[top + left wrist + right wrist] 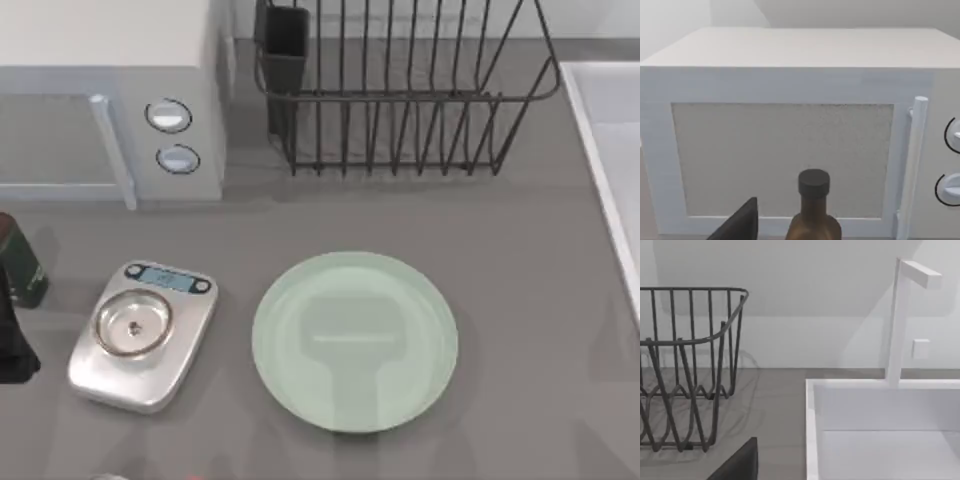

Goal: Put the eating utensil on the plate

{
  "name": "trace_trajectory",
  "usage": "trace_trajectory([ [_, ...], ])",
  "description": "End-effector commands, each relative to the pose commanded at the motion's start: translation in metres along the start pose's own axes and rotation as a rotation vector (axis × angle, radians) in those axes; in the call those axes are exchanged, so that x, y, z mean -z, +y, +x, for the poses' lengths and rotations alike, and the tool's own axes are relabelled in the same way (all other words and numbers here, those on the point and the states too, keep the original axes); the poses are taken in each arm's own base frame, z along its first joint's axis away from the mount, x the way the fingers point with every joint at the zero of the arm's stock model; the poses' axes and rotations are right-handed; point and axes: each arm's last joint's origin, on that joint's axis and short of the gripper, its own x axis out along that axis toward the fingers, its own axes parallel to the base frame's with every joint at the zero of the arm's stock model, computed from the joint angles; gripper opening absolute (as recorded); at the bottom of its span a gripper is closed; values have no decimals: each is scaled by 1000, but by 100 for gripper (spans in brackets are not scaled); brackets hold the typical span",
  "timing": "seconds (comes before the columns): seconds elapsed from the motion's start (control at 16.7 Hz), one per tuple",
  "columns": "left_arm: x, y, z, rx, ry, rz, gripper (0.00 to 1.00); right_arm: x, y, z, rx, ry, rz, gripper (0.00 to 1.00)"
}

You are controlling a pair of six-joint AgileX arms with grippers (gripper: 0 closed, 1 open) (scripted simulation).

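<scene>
Top view. Plate (355, 340) flat on the grey worktop (540, 330), pale mint green, bare on its whole face. Silver scale (143, 335) to the left of the plate, near it but apart, round pan up and display on the far side. Beyond the scale, farther left of the plate, a dark container (20, 268) upright at the edge, and a black part of the left arm (12, 345) just in front of it. White microwave (110, 100) behind and left of the plate, two round knobs on its right side. Dark wire dish rack (400, 90) straight behind the plate, well apart. White sink (612, 150) behind and right of the plate. In front and left of the plate, at the very picture edge, a pale sliver (108, 477) with a pinkish fleck beside it, too cut off to tell whether the spoon.

Left wrist view. Faces the microwave door and its handle. Brown bottle (813, 212) with a dark cap upright before the door. Dark wedge of the left gripper (737, 225) beside the bottle; how far open, impossible to tell.

Right wrist view. Looks between the dish rack and the sink with its white tap (900, 320). Dark wedge of the right gripper (737, 465) over bare worktop; how far open, impossible to tell.
</scene>
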Motion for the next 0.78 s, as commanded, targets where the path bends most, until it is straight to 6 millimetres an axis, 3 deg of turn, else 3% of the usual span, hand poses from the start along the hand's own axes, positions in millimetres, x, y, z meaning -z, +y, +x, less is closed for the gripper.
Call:
trace_trajectory([
  [0.36,0,0,0,0,0,0,100,-11,-5,2,44,111,-105,100],
  [0.6,0,0,0,0,0,0,100,-27,-16,13,65,406,-352,100],
  [0.78,0,0,0,0,0,0,100,-33,-29,28,-25,719,-579,100],
])
